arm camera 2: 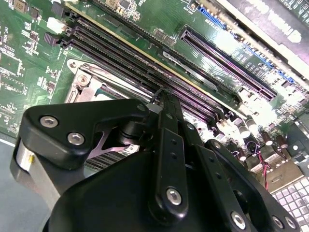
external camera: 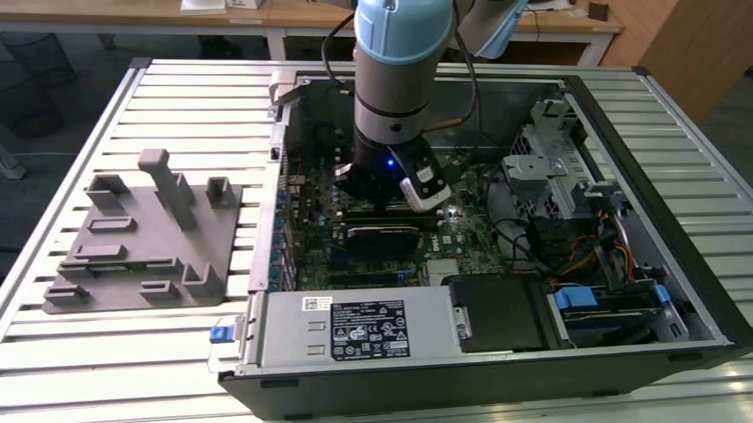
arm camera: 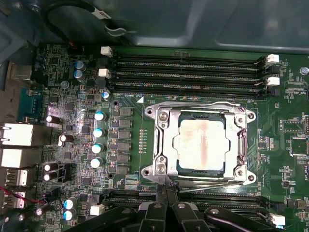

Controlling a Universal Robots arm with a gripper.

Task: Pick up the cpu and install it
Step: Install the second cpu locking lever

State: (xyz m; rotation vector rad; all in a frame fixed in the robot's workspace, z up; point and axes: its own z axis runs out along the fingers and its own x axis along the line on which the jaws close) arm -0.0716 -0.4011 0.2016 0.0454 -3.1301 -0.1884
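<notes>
Down low in the first wrist view, the gripper (arm camera: pixel 166 189) has its jaws pinched together on nothing, tips at the socket frame's (arm camera: pixel 161 145) near edge, while the cpu (arm camera: pixel 200 145) sits seated mid-frame, memory slots (arm camera: pixel 188 72) beyond.

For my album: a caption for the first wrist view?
The cpu sits in its metal socket frame, claw beside it.

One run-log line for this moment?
cpu: seated in socket | gripper: beside socket, jaws together, holding nothing | fixture block: outside case
</notes>
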